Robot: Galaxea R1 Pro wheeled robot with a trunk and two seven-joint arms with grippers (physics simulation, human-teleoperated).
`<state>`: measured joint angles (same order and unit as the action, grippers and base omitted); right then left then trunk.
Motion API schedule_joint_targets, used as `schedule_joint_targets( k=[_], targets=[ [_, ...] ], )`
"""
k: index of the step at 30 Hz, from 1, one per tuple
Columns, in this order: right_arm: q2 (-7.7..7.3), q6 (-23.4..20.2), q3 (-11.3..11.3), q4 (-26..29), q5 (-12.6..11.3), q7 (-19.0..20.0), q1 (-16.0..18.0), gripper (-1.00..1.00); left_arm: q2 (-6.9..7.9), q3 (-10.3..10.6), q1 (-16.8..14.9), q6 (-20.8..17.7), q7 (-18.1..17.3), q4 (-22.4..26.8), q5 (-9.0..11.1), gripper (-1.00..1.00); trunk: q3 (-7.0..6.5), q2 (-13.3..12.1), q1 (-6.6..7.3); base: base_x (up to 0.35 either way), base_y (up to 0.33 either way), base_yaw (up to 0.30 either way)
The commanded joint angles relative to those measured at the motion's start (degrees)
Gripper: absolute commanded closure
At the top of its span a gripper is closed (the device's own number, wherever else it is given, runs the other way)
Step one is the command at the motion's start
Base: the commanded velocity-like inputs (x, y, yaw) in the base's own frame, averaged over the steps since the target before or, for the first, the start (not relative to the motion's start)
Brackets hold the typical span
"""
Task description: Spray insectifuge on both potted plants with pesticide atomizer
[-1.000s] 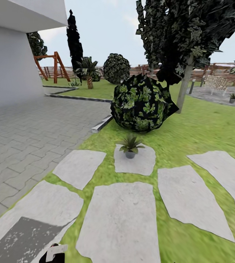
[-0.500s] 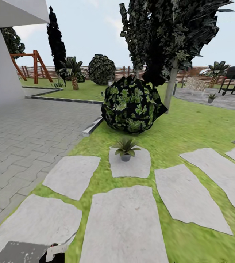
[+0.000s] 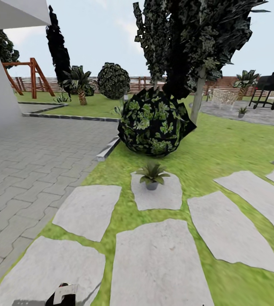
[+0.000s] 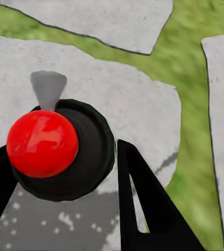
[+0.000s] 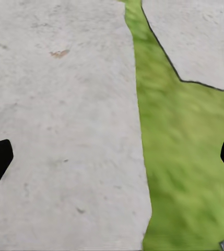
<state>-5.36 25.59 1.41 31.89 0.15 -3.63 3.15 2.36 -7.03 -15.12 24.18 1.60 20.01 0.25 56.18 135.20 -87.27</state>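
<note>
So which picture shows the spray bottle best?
The left wrist view: the spray bottle sits close up between the left gripper fingers, red top and grey nozzle clear. The head view catches just its pale nozzle, some black and a bit of red at the bottom edge. The right wrist view looks at stone and grass.

We are showing matte black, tapering fingers on our left hand [image 4: 65, 204] and black fingertips on our right hand [image 5: 112, 157].

The pesticide atomizer [image 4: 59, 151] sits between the left gripper [image 4: 65, 178] fingers, above a stepping stone [image 4: 122, 110]. Ahead, a potted plant [image 3: 152, 175] stands on another stone [image 3: 160, 197], a shrub [image 3: 154, 122] behind it.
</note>
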Motion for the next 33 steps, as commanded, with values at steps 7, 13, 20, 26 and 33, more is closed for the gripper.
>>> schedule_joint_targets(
  k=[7, 13, 20, 26, 33],
  targets=[
    [0.0, 0.12, 0.0, 0.01, 0.03, -0.15, 0.02, -1.0, -0.06, 0.0, -0.02, 0.23, 0.05, -0.06, 0.01, 1.0, 0.05, 0.02, -0.01, 0.222, 0.286, 0.0],
    [0.0, 0.16, 0.0, 0.01, 0.03, -0.15, 0.02, -1.0, -0.07, 0.0, -0.04, 0.25, 0.0, -0.13, 0.01, 1.0, 0.05, 0.02, -0.01, 0.236, 0.269, 0.0],
    [0.0, 0.16, 0.0, -0.02, 0.03, -0.15, 0.02, -1.0, -0.07, 0.0, -0.02, 0.23, -0.02, -0.22, 0.01, 1.0, 0.05, 0.02, -0.01, 0.24, 0.252, 0.0],
    [0.0, 0.14, 0.0, 0.01, 0.03, -0.11, 0.02, -1.0, -0.06, 0.0, -0.04, 0.21, -0.01, -0.23, 0.01, 1.0, 0.05, 0.02, -0.01, 0.241, 0.25, -0.007],
    [0.0, 0.08, 0.0, 0.01, 0.03, 0.01, 0.02, -1.0, -0.05, 0.0, -0.03, 0.23, -0.02, -0.24, 0.01, 1.0, 0.05, 0.02, -0.01, 0.241, 0.25, -0.203]
  ],
)
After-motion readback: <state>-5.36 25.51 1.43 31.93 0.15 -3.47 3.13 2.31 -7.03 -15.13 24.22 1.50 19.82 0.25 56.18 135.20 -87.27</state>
